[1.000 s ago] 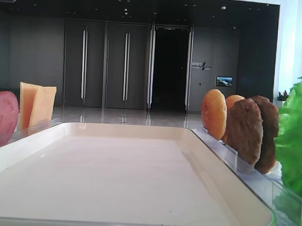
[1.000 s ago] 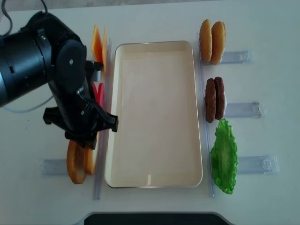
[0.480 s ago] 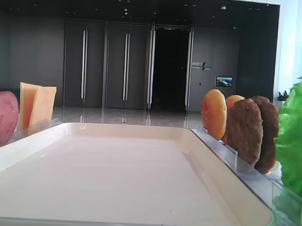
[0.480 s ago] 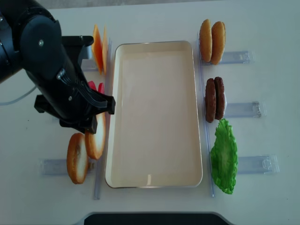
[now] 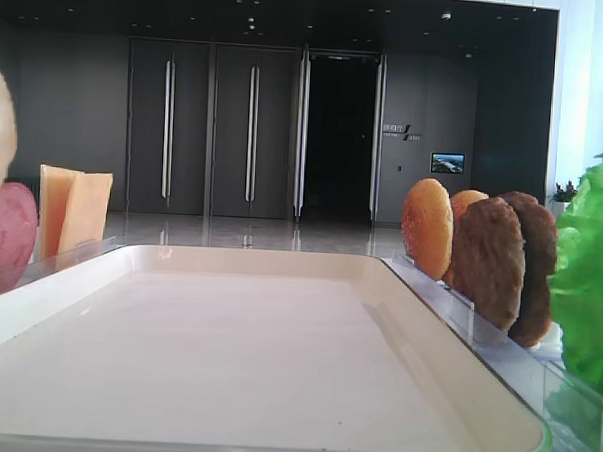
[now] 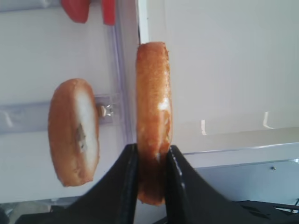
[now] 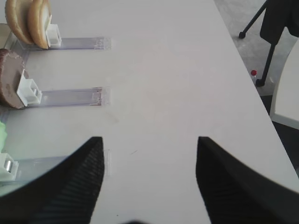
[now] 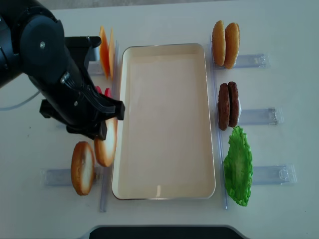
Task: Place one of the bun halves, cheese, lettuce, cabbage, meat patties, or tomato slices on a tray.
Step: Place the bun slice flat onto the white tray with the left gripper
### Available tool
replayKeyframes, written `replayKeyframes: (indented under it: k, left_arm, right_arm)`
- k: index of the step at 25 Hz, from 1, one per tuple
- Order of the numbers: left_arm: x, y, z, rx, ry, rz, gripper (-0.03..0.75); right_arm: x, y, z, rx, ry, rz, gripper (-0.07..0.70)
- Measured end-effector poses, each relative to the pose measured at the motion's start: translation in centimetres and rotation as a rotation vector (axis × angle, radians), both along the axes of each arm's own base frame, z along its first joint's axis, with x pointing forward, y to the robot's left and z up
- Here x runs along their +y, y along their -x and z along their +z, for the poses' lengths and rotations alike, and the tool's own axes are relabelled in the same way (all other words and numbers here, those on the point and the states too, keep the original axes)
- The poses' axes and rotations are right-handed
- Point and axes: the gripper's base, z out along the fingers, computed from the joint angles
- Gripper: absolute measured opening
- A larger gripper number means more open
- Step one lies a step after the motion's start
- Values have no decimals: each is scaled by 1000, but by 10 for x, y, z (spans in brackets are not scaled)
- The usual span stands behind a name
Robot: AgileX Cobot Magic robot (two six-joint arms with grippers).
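1. Golden-brown crust marks the bun half [image 6: 153, 116] that is clamped edge-on by the left pincer [image 6: 150, 177], its jaws closed on the lower rim.
2. From overhead, the held bun half [image 8: 106, 144] is seen just above the left long rim of the cream-white tray [image 8: 164, 194], partly over the clear plastic rack strip [image 8: 103, 194].
3. A second bun half [image 8: 82, 168] is stood upright in its rack [image 8: 55, 177] just beside the held one, on the white worktop [image 8: 164, 22].
4. Yellow-orange cheese slices [image 8: 104, 52] and red tomato slices [image 6: 88, 8] are set along the tray's left side.
5. On the right side, two more bun halves [image 8: 225, 44], two dark meat patties [image 8: 228, 105] and the green lettuce [image 8: 238, 167] are ranged in a column.
6. The right pincer [image 7: 149, 177] is held open above bare worktop, with nothing between its dark fingers [image 7: 79, 182].
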Motion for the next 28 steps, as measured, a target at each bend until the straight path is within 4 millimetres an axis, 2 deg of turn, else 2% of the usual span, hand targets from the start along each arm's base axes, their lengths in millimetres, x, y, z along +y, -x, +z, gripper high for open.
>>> replayKeyframes:
  k: [8,14,18,24,28]
  left_arm:
    - [-16,-6,3,-68,176,-39,123]
    - [-26,-9,10,-53,385,-64,120]
    - [-22,-15,14,-42,485,-71,120]
    - [-18,-14,14,-8,495,-102,120]
    - [-12,-12,5,43,524,-106,120]
  right_arm:
    - [0,0,0,0,0,0,416]
    - [0,0,0,0,0,0,416]
    - [0,0,0,0,0,0,416]
    - [0,0,0,0,0,0,416]
    - [0,0,0,0,0,0,416]
